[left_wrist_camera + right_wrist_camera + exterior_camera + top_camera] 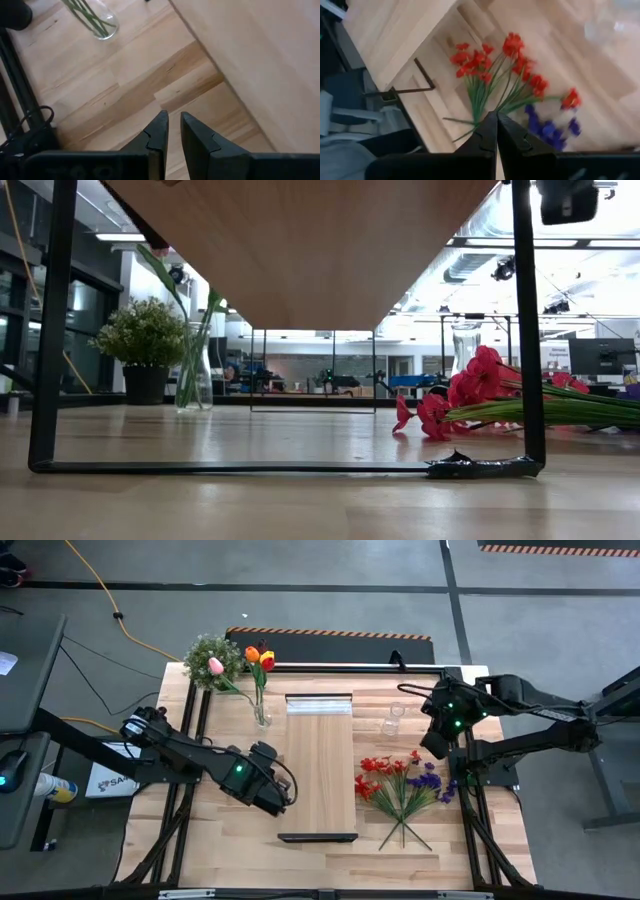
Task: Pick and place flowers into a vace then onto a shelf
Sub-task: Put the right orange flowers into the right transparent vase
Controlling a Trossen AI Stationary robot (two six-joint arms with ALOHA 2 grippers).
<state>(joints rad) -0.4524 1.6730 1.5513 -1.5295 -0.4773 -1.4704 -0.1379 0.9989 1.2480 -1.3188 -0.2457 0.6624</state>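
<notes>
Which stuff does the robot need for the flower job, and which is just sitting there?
Needed:
- red and purple small-blossom sprays
- orange, pink tulips in clear glass vase
- empty clear glass vase
- long light-wood shelf

Just there:
- bushy green potted plant
- yellow cable

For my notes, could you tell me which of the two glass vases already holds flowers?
The vase left of the shelf holds tulips; the vase right of it stands empty.
</notes>
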